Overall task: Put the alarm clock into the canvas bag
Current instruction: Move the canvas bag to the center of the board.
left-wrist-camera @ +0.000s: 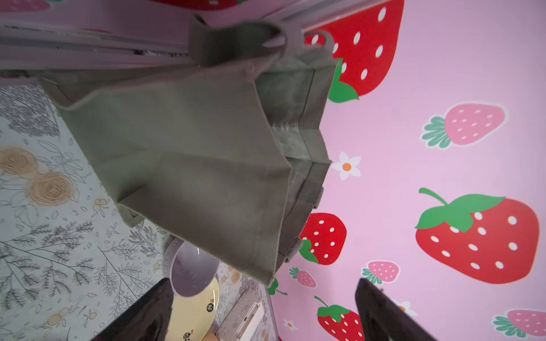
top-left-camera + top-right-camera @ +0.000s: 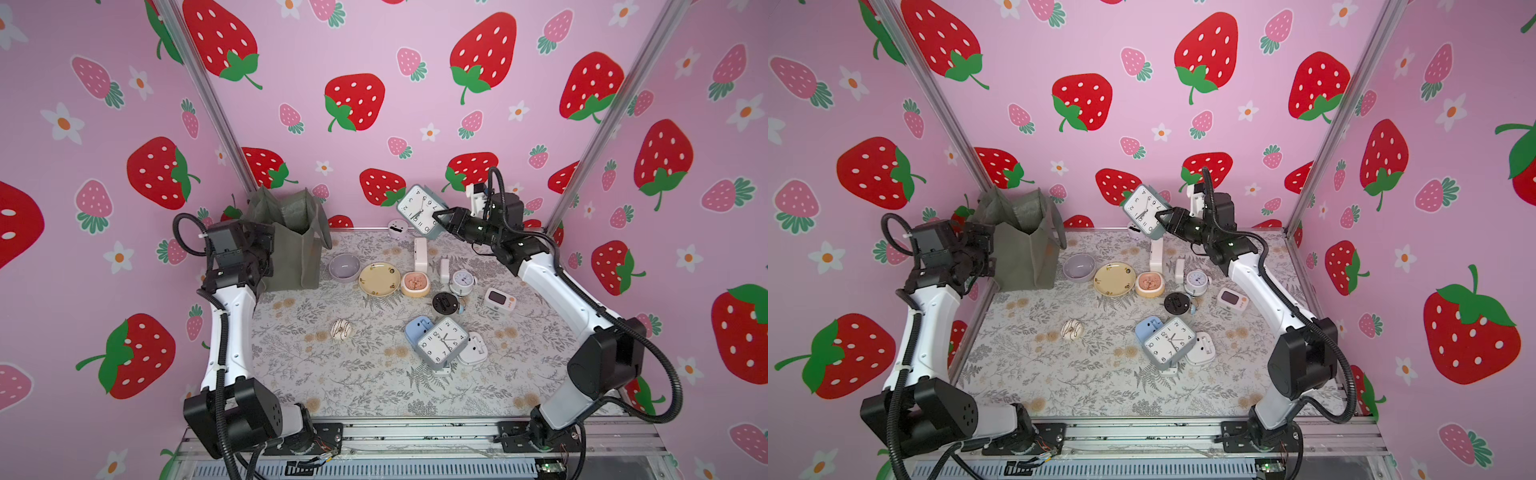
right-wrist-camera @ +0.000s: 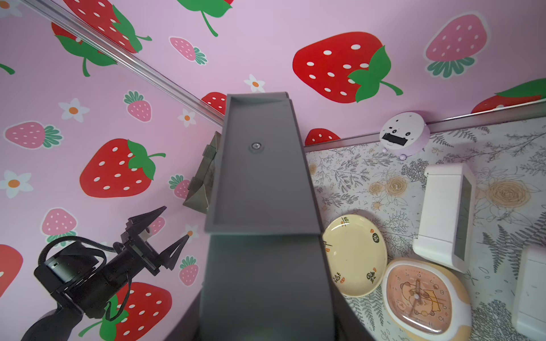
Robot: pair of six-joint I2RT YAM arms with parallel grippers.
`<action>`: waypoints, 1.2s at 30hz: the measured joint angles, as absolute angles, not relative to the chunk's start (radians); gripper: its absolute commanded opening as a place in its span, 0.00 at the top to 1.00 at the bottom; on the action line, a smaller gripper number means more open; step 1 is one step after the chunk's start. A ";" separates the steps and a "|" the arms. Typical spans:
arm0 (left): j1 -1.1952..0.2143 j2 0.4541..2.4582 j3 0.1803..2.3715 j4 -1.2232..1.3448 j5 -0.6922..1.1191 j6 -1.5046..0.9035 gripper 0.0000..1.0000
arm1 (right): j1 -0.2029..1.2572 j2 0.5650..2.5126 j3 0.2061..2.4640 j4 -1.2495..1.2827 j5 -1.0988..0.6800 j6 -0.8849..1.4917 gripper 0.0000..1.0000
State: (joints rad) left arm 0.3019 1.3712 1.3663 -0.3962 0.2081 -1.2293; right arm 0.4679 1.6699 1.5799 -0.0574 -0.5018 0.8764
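The alarm clock, a grey square one with a white face, is in the air above the far edge of the tabletop, at about 12 o'clock of it in both top views. It is tilted, and its face looks toward the camera head. The right hand is closed on the clock's edge, at the 3 o'clock side of the clock, and the clock touches nothing else. In the right wrist view the grey body of the clock fills the middle.

The canvas bag stands upright at about 10 o'clock of the tabletop, in the far corner, with its mouth open. The clock is well apart from the bag, at the bag's 3 o'clock side.

The left hand is near the bag, at its 9 o'clock side, with the fingers spread wide and nothing between them. Whether it touches the fabric, I cannot tell. In the left wrist view the side wall of the bag is just in front of this hand.

On the tabletop, just beside the bag at its 4 o'clock side, a purple bowl and a yellow plate lie next to each other. A second grey square clock lies at about 5 o'clock of the tabletop.
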 measured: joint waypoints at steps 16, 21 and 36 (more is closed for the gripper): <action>0.227 1.684 1.763 -0.649 0.082 -1.196 0.25 | 0.416 1.682 1.571 -0.067 -0.543 0.865 0.76; 0.222 1.751 1.829 -0.712 0.093 -1.174 0.32 | 0.400 1.665 1.545 -0.066 -0.543 0.863 0.77; 0.224 1.875 1.974 -0.884 0.118 -1.058 0.72 | 0.393 1.665 1.542 -0.060 -0.559 0.861 0.81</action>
